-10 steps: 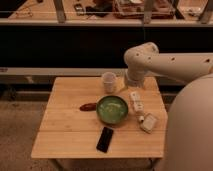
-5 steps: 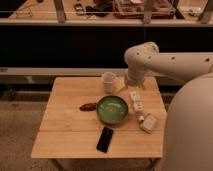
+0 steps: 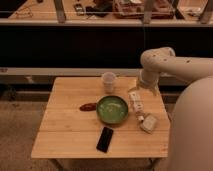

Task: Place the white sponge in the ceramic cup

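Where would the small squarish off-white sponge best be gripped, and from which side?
Probably grip the small squarish off-white sponge across two opposite edges, coming straight down: it lies flat on the wooden table near the right edge, so only its thin sides offer purchase. The end effector hangs farther back, near the narrow white bar.

On the table [image 3: 65,125] the ceramic cup [image 3: 108,82] sits mid-frame, the bowl [image 3: 112,109] just below it and the phone [image 3: 105,139] lower still. A bar [image 3: 135,99] lies right of the bowl (the hand [image 3: 143,88] just above it), with the white sponge [image 3: 148,123] toward the lower right.
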`<control>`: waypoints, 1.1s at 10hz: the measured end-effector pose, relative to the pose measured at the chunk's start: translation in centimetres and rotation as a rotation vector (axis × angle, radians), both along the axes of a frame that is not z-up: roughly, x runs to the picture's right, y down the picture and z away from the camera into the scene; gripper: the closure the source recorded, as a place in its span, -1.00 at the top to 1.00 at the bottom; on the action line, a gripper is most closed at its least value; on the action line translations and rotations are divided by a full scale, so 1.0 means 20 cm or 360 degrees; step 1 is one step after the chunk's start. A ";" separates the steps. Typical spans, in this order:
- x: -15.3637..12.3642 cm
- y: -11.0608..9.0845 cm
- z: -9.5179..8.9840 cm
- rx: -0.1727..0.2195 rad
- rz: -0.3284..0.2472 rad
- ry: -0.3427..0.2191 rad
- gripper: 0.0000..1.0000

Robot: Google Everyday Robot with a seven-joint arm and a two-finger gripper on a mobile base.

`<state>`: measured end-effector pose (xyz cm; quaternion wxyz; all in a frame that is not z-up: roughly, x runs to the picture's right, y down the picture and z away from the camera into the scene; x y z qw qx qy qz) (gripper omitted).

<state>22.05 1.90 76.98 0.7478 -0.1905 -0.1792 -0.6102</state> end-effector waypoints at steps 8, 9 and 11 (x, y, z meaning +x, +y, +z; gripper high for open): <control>0.40 0.25 0.07 -0.0213 0.0448 0.0357 0.60; 0.39 0.26 0.08 -0.0227 0.0454 0.0359 0.60; 0.37 0.35 0.12 -0.0359 0.0577 0.0352 0.60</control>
